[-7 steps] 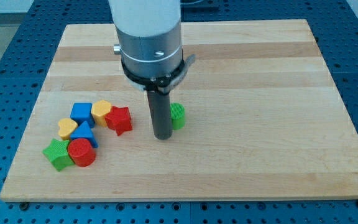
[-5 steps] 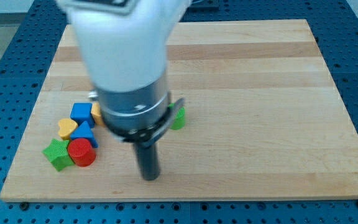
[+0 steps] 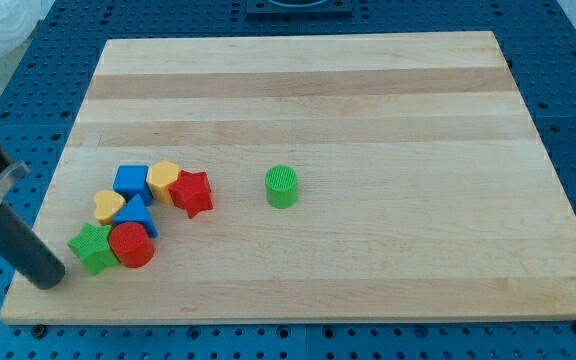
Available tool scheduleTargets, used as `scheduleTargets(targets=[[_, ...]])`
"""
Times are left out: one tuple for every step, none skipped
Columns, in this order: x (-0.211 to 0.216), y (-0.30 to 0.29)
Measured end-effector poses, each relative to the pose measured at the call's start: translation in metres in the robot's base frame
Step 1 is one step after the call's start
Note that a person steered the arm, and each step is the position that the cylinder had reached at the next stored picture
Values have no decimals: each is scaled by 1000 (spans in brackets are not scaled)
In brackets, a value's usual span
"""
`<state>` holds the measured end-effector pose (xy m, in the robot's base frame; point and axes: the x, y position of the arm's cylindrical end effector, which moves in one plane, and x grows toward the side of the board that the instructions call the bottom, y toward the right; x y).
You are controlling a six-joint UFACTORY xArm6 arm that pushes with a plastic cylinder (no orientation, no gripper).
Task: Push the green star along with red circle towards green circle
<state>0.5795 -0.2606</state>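
Note:
The green star (image 3: 92,247) lies at the lower left of the wooden board (image 3: 368,100), touching the red circle (image 3: 131,245) on its right. The green circle (image 3: 282,186) stands alone near the board's middle, well to the right of both. My tip (image 3: 47,279) is at the board's lower left edge, just left of and below the green star, a small gap apart from it. The rod slants up to the view's left edge.
Above the star and red circle sits a tight cluster: blue triangle (image 3: 135,213), yellow heart (image 3: 108,205), blue cube (image 3: 131,181), another yellow block (image 3: 163,177) and red star (image 3: 193,192). The red star lies between the cluster and the green circle.
My rod has swept from beside the green circle down and left across the board to its lower left edge. No block has moved.

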Motion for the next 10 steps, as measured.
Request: scheduleTargets(targets=[[-7, 4], [-7, 22], [-7, 50], [-7, 78], [-7, 101], [-9, 117], [1, 109], [3, 67], [-15, 51], [-25, 59]])
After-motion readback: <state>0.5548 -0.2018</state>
